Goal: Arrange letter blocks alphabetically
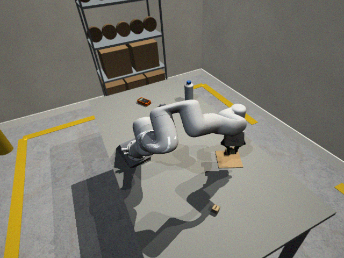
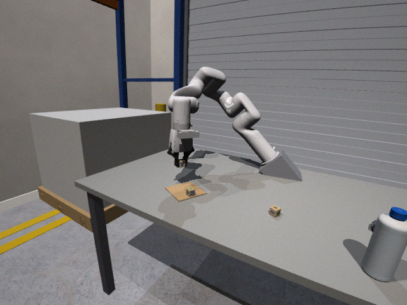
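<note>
My gripper (image 2: pixel 180 161) is shut on a small wooden block (image 2: pixel 180 162) and holds it well above the table, over the far side of the brown mat (image 2: pixel 185 190). In the top view the gripper (image 1: pixel 231 150) hangs over the mat (image 1: pixel 229 159) and hides what lies under it. A second block (image 2: pixel 190 191) sits on the mat, at its right part in the exterior view. A third block (image 2: pixel 275 211) lies on the table off the mat; the arm hides it in the top view (image 1: pixel 215 208). A fourth block lies on the table off the mat, near the bottom of the top view.
A white bottle with a blue cap (image 2: pixel 384 244) stands at the table's near right corner in the exterior view, also seen in the top view (image 1: pixel 188 90). An orange handheld meter (image 1: pixel 143 101) lies on the table behind the arm's base (image 1: pixel 133 153).
</note>
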`<state>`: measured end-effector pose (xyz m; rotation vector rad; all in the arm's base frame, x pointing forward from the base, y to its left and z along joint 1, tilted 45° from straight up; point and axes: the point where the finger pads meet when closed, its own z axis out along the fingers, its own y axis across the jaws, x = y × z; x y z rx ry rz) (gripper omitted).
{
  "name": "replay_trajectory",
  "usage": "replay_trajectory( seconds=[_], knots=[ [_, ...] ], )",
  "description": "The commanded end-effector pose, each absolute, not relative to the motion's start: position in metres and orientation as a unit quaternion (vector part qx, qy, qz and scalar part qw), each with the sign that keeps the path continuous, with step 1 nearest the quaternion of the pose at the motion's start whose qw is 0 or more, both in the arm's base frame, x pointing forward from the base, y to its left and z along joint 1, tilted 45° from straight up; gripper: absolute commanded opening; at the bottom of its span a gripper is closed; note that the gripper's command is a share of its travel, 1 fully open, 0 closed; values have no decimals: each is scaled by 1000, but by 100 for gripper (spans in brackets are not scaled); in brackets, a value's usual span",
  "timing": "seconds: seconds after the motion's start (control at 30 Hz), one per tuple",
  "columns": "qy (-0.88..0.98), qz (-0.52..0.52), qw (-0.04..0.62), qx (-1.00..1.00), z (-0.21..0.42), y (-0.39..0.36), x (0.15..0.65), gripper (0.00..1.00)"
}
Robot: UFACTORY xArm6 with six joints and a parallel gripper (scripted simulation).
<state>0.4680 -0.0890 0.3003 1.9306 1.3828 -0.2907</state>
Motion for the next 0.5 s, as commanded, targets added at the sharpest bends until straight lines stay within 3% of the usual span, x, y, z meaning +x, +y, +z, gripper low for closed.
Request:
replay_trajectory(
  seconds=[0.0,0.47],
  knots=[
    [538,-112,367,751,301,-89,469,28],
    [538,-112,367,751,272,-116,478,28]
  ],
)
